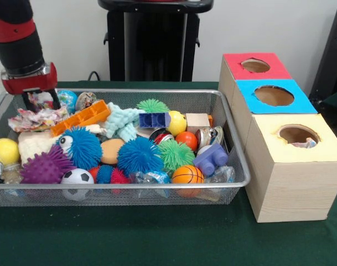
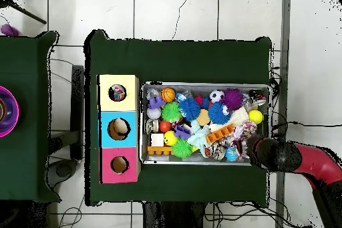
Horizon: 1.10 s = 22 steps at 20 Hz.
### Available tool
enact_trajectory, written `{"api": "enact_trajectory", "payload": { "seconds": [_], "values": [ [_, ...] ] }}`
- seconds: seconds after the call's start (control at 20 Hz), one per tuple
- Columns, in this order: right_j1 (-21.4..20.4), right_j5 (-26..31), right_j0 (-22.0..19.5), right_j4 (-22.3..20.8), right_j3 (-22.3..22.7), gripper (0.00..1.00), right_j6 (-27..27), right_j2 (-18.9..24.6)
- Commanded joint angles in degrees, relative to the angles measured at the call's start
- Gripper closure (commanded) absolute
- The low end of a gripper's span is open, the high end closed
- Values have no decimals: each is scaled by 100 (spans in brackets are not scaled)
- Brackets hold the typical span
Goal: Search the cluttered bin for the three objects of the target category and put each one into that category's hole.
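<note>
A wire mesh bin (image 1: 136, 92) (image 2: 141, 122) holds mixed toys: spiky balls in blue (image 1: 139, 155), green (image 1: 175, 152) and purple (image 1: 46, 166), a soccer ball (image 1: 77, 178), a small basketball (image 1: 187, 174), plastic blocks and crinkled wrappers. Beside it stand three boxes with round holes, topped red (image 1: 255, 66) (image 2: 119, 165), blue (image 1: 273, 96) (image 2: 119, 128) and yellow (image 1: 298, 136) (image 2: 118, 93). My gripper (image 1: 41, 101) (image 2: 257, 146) hangs low over the bin's far left corner in the front view. It is open, its fingers on either side of a floral crinkled packet (image 1: 35, 118).
An orange long block (image 1: 79, 117), a blue brick (image 1: 154, 119), a wooden cube (image 1: 197, 121) and a teal knit piece (image 1: 123, 122) lie along the bin's back. A yellow ball (image 1: 4, 151) sits at its left end. Something crinkly shows inside the yellow box's hole.
</note>
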Motion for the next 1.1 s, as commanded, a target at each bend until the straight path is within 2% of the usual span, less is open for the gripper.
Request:
{"api": "enact_trajectory", "payload": {
  "seconds": [0.05,0.25,0.3,0.8,0.9,1.0,1.1],
  "values": [
    [525,-635,12,-595,546,0,-453,-331],
    [724,-874,-148,-576,553,0,-604,-229],
    [778,-926,-201,-559,552,100,-663,-190],
    [688,-858,-17,-552,433,100,-616,-150],
    [547,-968,-8,-534,527,100,-524,-96],
    [114,-880,69,-378,774,100,-401,21],
    [-725,-722,188,-73,1231,100,-231,261]
  ]
}}
